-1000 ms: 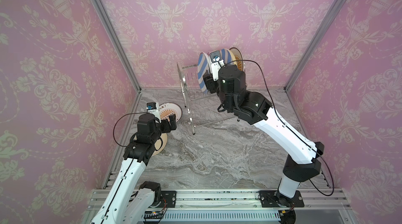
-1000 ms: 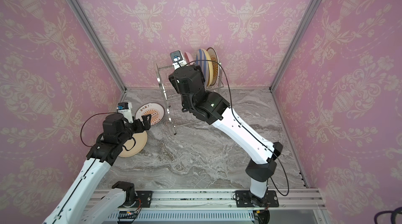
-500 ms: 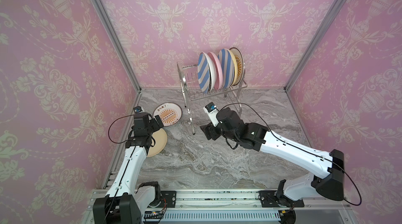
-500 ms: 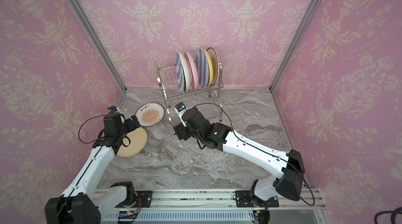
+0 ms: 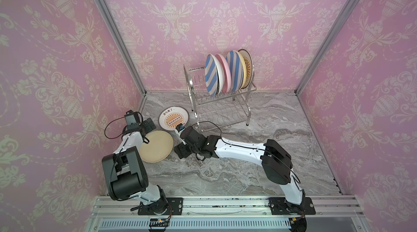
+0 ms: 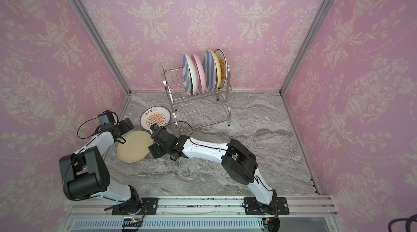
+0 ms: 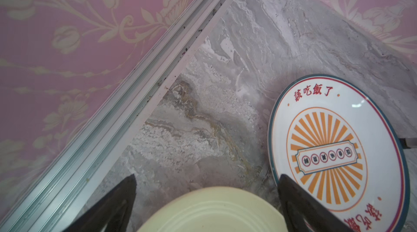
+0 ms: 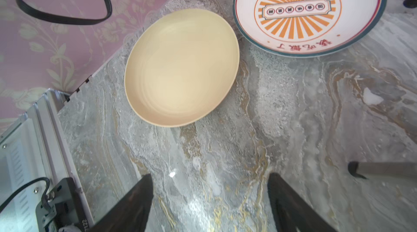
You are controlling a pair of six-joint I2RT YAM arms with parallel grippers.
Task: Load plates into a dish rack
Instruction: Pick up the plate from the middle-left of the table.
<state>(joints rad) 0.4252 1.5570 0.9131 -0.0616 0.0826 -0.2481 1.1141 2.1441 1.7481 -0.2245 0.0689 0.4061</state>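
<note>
On the rack's (image 5: 222, 109) top shelf: six plates (image 5: 234, 70) upright in slots, striped, white, pink, striped, yellow, sunburst
Table (image 5: 270, 152), left arm's side of rack: sunburst plate (image 5: 173, 119) flat, cream plate (image 5: 155, 146) flat just beside it
Left gripper (image 7: 207, 181): jaws spread, over cream plate's rim, holding nothing
Right gripper (image 8: 209, 179): jaws spread, over bare table near cream plate, holding nothing

cream plate (image 6: 135, 146) and sunburst plate (image 6: 155, 118) lie near the dish rack (image 6: 200, 112).
</note>
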